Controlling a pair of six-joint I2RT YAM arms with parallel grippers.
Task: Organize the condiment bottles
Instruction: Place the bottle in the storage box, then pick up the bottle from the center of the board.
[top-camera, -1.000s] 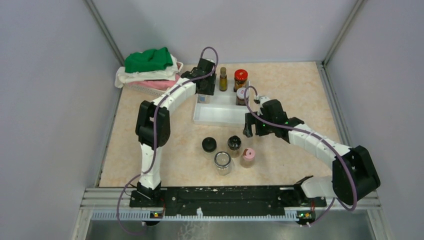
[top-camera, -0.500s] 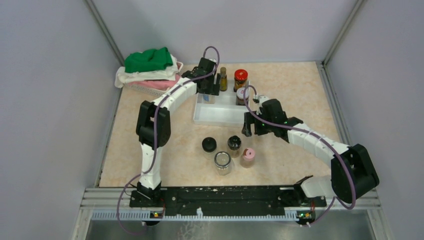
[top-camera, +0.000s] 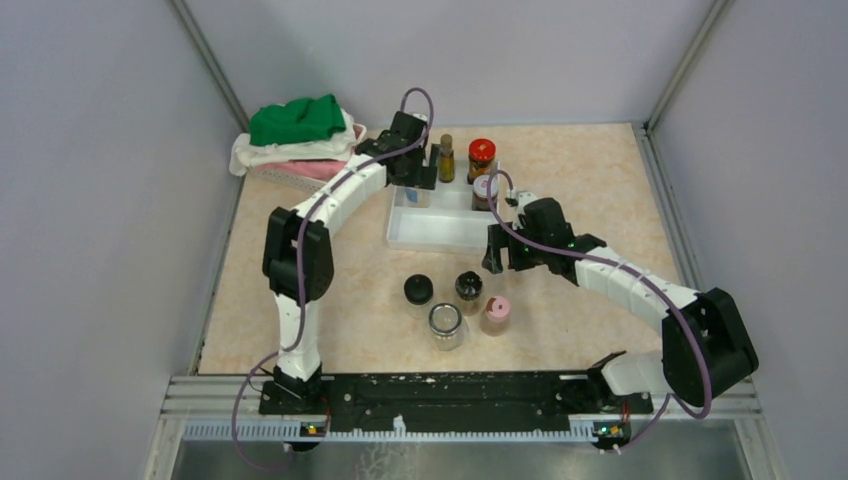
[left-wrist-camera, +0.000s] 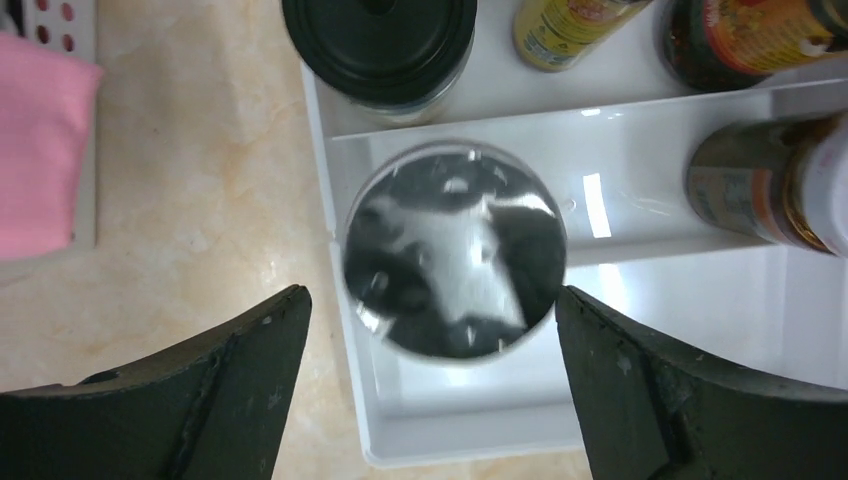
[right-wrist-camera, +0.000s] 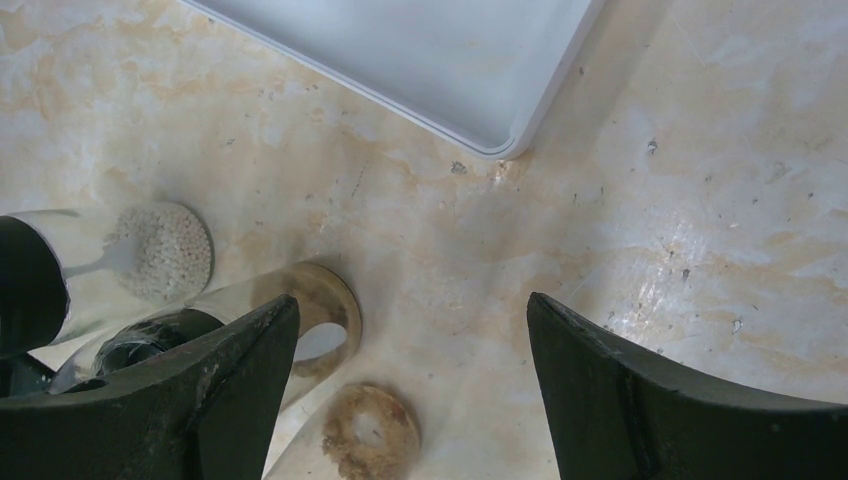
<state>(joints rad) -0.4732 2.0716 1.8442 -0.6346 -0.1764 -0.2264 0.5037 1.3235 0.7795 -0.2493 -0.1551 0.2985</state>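
Tabletop (top-camera: 590, 180): beige marbled surface, evenly lit, faint glare in places. Plain grey panels enclose it: left wall (top-camera: 100, 200), far wall (top-camera: 450, 50), right wall (top-camera: 770, 150). A metal post (top-camera: 210, 60) stands in each far corner. Far left: pile of cloths (top-camera: 300, 135), green over white over pink. Near edge: aluminium rail (top-camera: 200, 395).

I record the tray (left-wrist-camera: 640, 210) as smooth, glossy white plastic. The silver lid (left-wrist-camera: 455, 250) within it is mirror-bright metal; the black cap (left-wrist-camera: 378, 35) behind is matt plastic. The tabletop (right-wrist-camera: 700, 200) carries a polished, marbled sheen. The green cloth (top-camera: 297, 118) looks soft and matt.
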